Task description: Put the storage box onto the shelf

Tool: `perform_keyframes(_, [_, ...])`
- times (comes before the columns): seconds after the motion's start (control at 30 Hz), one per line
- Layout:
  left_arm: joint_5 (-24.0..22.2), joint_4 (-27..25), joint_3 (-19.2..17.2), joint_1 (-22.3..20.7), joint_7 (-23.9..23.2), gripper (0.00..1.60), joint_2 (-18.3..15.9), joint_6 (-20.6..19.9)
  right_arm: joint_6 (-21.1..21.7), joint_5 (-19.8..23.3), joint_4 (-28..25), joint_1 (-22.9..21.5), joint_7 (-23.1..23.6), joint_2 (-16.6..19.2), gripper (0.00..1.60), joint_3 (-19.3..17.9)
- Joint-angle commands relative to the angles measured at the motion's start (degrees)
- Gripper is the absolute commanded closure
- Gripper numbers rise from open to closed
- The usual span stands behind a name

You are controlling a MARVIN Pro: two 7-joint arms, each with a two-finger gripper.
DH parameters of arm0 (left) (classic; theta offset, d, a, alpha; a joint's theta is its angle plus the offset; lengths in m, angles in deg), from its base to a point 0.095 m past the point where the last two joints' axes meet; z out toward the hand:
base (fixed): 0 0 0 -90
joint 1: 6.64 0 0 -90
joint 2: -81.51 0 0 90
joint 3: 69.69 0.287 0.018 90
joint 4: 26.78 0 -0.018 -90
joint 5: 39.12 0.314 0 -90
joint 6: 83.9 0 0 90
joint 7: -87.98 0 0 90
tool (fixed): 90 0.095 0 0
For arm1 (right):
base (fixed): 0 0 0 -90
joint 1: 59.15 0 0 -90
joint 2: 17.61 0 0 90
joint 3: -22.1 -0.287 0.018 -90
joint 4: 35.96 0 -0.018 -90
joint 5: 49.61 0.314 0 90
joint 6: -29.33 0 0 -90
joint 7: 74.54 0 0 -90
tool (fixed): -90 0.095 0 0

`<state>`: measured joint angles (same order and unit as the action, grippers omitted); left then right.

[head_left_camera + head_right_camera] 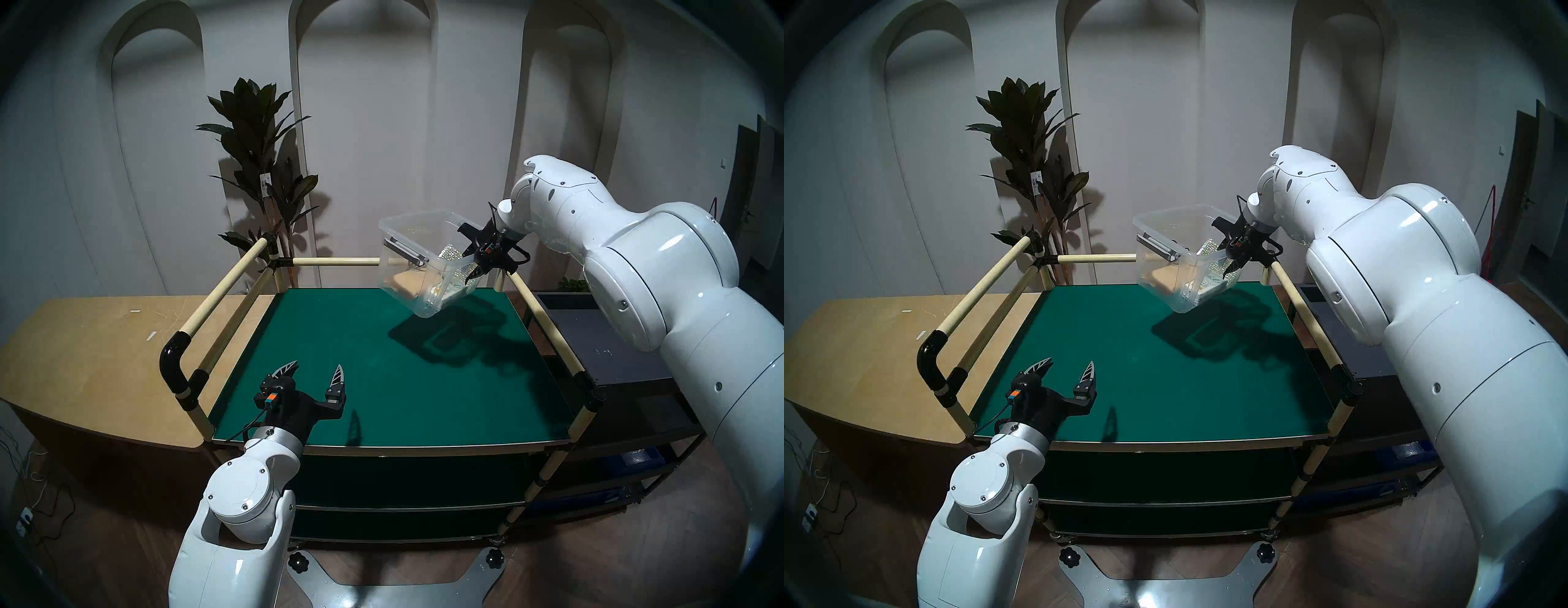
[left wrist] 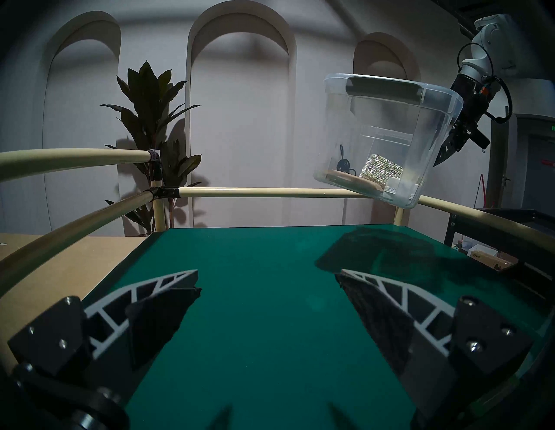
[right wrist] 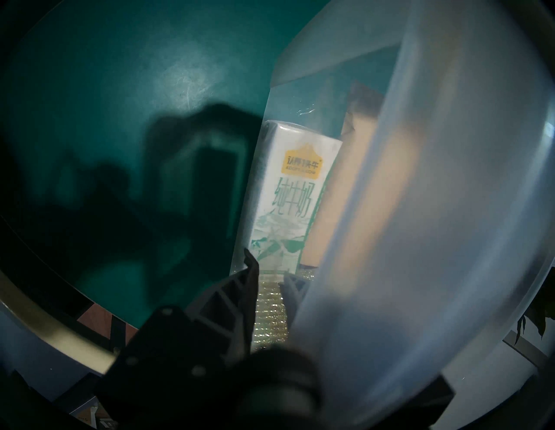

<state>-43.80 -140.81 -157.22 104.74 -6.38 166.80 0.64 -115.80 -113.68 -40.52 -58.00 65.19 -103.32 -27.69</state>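
The clear storage box hangs tilted in the air above the far right part of the shelf's green deck, casting a shadow on it. My right gripper is shut on its right wall, one finger inside and one outside; the right wrist view shows the wall between the fingers. A glittery pad, a black cable, a tan item and a milk carton lie in the box. My left gripper is open and empty, low over the deck's near left corner.
Cream rails with black joints fence the deck's left, back and right sides. A tan wooden counter stands to the left, a black tiered cart to the right, and a potted plant behind the back left corner.
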Motion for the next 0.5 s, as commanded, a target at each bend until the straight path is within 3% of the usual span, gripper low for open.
perform_keyframes(0.0, [0.0,-0.77,-0.03,-0.57,-0.01,0.0,0.01,0.25,0.13,1.06,-1.17,-1.23,1.79,-3.65,1.6,-0.82])
perform_keyframes(0.47, [-0.04,-0.41,0.02,-0.72,0.06,0.0,0.01,0.29,0.13,1.16,-1.17,1.87,2.29,-7.01,1.6,-1.14])
